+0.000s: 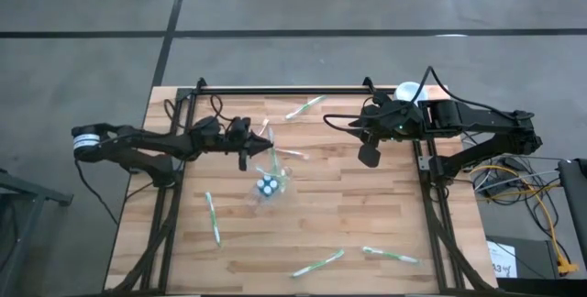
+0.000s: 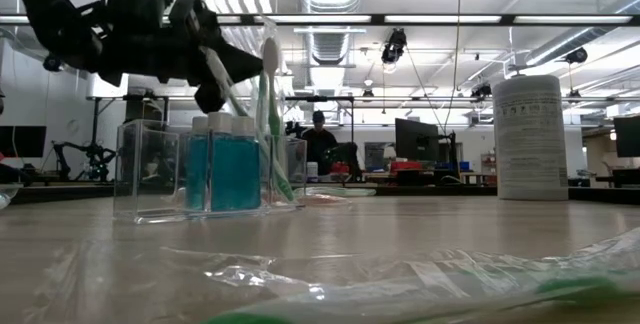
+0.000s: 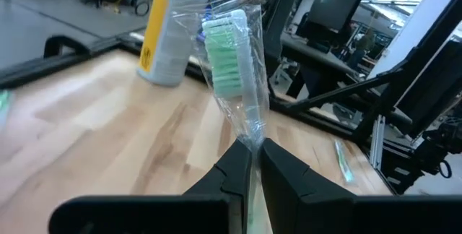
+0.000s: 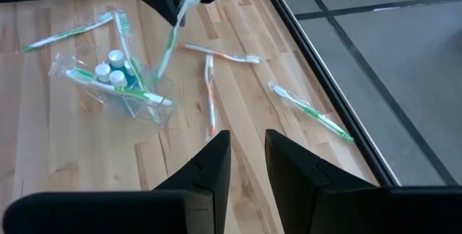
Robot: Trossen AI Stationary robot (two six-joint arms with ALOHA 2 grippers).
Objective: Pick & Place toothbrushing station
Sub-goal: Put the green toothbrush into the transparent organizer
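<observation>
My left claw (image 3: 251,163) is pinched shut on a wrapped toothbrush (image 3: 229,50): green-and-white bristle head, sealed in crinkly clear plastic, held up in the air just above the clear organizer (image 1: 269,185) in the middle of the tabletop (image 1: 348,214). The organizer has blue-filled bottles with white caps, plus a green brush already standing in it. My right claw (image 4: 247,158) hangs over the far right side, fingers a little apart, holding nothing.
</observation>
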